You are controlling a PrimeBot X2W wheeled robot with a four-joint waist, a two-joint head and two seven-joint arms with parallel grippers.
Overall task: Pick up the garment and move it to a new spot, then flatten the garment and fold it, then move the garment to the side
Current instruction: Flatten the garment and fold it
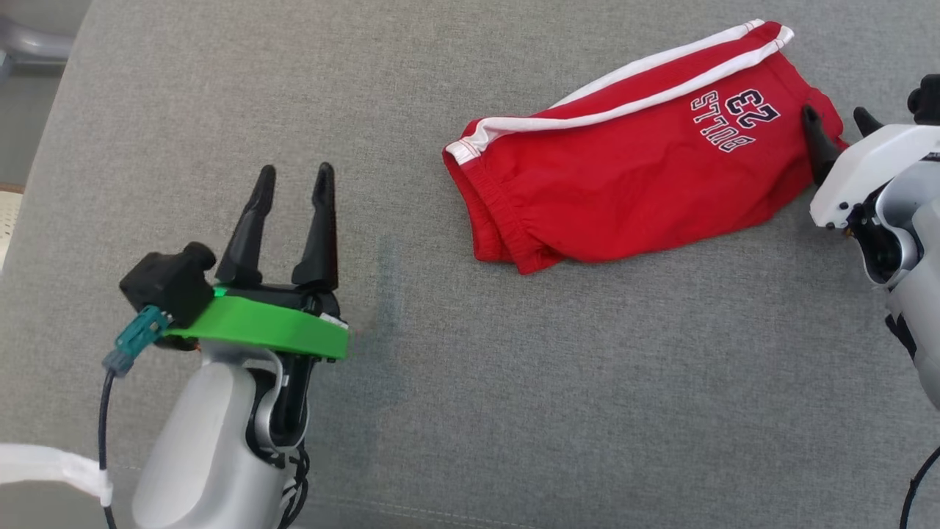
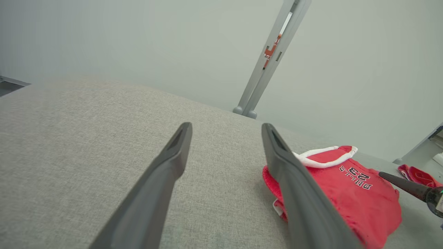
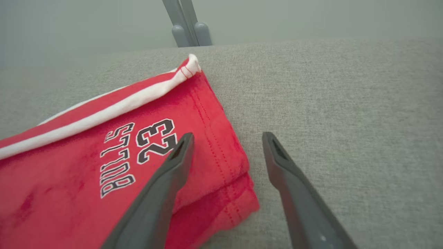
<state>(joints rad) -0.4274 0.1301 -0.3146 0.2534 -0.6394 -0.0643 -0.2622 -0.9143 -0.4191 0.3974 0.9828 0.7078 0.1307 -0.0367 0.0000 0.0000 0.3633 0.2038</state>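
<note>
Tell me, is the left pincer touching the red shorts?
Apart. The head view shows the left pincer open over the grey surface, and a plain stretch of that bare surface lies between it and the shorts.

Here's the right pincer spread wide, one finger over the folded red shorts, the other over bare grey bench. "BULLS 23" print faces up.

Garment lies on the cushion, well right of the left gripper — apart from it. Right gripper straddles its edge — half over cloth, half over cushion.
</note>
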